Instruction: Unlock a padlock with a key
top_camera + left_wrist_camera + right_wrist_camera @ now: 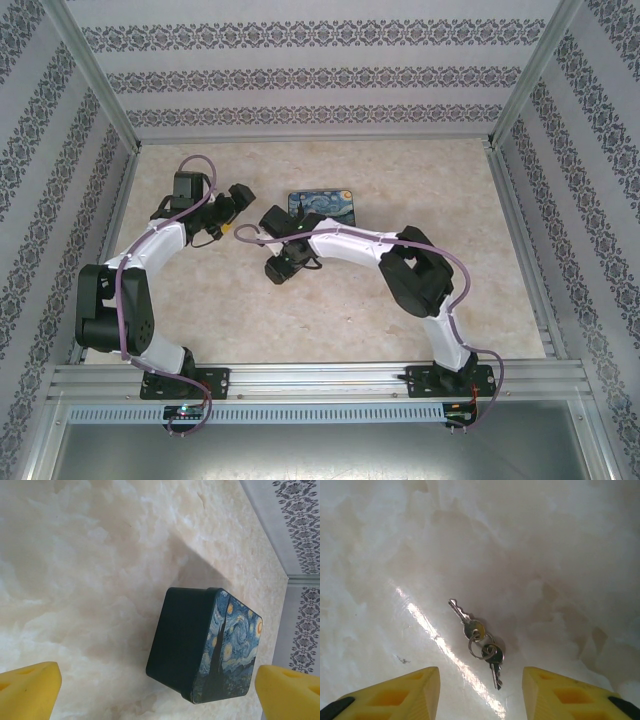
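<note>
Two small metal keys (481, 639) joined by a ring lie flat on the marbled table. My right gripper (481, 685) hovers over them, its yellow fingers (410, 692) apart on either side and touching neither key. The upper key (464, 618) points up-left and the lower key (495, 670) points down. My left gripper (157, 680) is wide open well above the table, facing the blue swirl-patterned tin (200, 645). In the top view both grippers (236, 200) (272, 222) sit close together left of the tin (320, 203). The padlock is out of view.
The tin stands closed at mid-table towards the back. Patterned walls (300, 80) enclose the table on three sides. The marbled surface (420, 180) lies bare to the right of the tin and in front of the arms.
</note>
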Available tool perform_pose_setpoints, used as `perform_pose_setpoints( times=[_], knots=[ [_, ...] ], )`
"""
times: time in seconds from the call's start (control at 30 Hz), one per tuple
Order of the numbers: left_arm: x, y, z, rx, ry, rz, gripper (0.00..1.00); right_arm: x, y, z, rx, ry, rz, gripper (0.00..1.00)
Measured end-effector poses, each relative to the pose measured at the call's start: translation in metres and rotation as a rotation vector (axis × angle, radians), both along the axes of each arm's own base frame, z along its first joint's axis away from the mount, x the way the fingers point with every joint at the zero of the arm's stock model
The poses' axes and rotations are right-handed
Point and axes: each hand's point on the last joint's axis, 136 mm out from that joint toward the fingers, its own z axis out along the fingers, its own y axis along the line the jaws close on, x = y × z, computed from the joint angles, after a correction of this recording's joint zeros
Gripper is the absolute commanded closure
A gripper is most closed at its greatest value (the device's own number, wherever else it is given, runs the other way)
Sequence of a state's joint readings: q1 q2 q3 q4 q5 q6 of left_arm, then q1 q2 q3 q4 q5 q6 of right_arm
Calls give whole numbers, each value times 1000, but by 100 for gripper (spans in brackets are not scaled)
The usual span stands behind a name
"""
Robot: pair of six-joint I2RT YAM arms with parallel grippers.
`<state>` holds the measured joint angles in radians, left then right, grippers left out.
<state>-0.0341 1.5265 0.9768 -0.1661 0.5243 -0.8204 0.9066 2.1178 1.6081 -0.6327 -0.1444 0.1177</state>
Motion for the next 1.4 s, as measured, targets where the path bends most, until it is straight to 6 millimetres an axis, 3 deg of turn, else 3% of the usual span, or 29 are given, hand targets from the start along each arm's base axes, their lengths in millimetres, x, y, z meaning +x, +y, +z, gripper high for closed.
perform_pose_setpoints(
  times=[0.4,0.67,0.97,1.2,1.4],
  knots=[
    [-2,3,-3,-24,18,12,1,2,-1,-25,-102,-18,34,56],
    [-3,5,-4,-28,23,19,1,5,1,-26,-133,-51,42,65],
    [-4,6,-7,-32,31,25,1,7,3,-26,-131,-67,34,99],
    [-9,4,-13,-43,44,14,0,3,6,-25,-81,-58,26,100],
    [-15,-1,-19,-76,62,1,0,-9,-13,-21,-47,-7,-22,100]
  ],
)
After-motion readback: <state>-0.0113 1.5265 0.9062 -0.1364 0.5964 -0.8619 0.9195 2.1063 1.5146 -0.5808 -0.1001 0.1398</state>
